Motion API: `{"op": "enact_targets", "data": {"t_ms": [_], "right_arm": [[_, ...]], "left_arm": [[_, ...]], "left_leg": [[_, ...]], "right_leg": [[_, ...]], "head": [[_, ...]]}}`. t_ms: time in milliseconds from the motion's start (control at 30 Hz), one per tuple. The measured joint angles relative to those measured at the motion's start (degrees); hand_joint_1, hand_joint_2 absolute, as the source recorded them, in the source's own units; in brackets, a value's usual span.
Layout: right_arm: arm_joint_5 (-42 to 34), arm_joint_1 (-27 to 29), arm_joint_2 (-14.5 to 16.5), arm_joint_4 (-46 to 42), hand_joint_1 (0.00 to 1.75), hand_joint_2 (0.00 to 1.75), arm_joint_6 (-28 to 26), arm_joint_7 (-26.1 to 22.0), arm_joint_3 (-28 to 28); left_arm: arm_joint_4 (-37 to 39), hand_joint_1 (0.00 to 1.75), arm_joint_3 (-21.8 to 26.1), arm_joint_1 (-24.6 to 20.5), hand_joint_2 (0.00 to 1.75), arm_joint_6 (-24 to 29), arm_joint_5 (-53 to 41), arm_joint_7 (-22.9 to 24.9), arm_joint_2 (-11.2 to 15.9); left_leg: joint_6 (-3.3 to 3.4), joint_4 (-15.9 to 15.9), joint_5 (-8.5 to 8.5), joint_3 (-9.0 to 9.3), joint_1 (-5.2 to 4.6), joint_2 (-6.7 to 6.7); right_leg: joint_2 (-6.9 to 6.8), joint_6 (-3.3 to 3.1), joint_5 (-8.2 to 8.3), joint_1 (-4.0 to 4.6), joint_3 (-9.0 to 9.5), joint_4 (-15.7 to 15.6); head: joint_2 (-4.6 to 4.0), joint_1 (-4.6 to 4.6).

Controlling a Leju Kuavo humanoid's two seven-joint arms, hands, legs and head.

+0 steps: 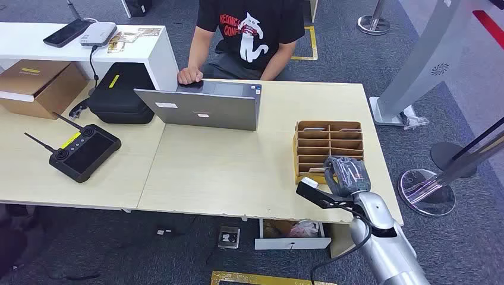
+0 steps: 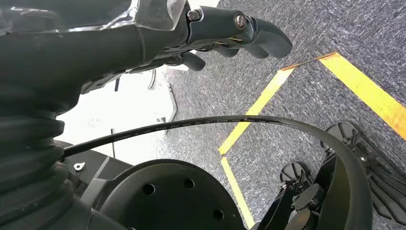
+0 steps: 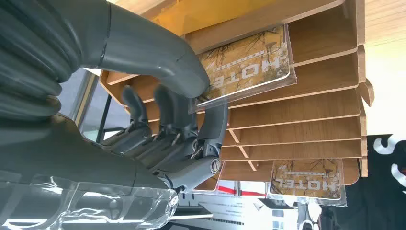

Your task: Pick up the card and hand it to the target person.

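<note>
The right hand (image 3: 191, 120) pinches the card (image 3: 246, 62), seemingly still half inside the wooden rack (image 1: 328, 148) at the head view's lower right; a thin edge grip could slip, or snag the slot.

The table (image 1: 238, 172) is pale, light wood. On it the card rack (image 1: 328, 148) is warm brown wood with slot dividers of the same wood. The card (image 3: 246, 64) is tan-gold with a brown branch pattern and pale lettering reading HOTEL; a second card (image 3: 306, 179) carries the same print. The right hand (image 1: 346, 175) is dark grey, on a silver arm. The laptop (image 1: 202, 107) is grey. The remote controller (image 1: 83, 151) is black with a yellow label. The person's T-shirt (image 1: 249, 27) is black with red lettering and a white cat. The carpet (image 2: 306, 72) is grey with yellow tape lines (image 2: 364, 93).
</note>
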Motion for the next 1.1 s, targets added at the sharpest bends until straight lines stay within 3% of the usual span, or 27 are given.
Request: {"op": "enact_targets", "data": {"t_ms": [533,867,1100], "right_arm": [[-0.79,-0.76,0.66,0.77,1.74,1.75,0.17,-0.15,0.00],[-5.85,-2.97,1.82,-1.21,1.75,1.75,-6.61,-1.58,-0.08],[-7.26,-6.21,2.58,-3.81,1.75,1.75,-7.07,-2.40,-0.11]], "left_arm": [[0.00,0.00,0.02,-0.02,0.00,-0.13,0.99,-0.69,-0.36],[0.00,0.00,0.59,-0.03,0.00,-0.08,0.88,-0.95,-0.41],[0.00,0.00,0.62,-0.09,0.00,0.34,0.62,-0.56,-0.32]], "left_leg": [[0.00,0.00,0.00,0.00,0.00,0.00],[0.00,0.00,0.00,0.00,0.00,0.01],[-0.01,0.00,0.02,0.00,0.00,0.02]], "right_leg": [[0.01,0.00,0.00,0.00,0.00,0.00],[0.02,0.00,0.00,0.00,0.00,0.01],[0.03,0.00,0.01,0.00,0.01,0.02]], "head": [[0.00,0.00],[0.00,0.00],[0.00,0.00]]}}
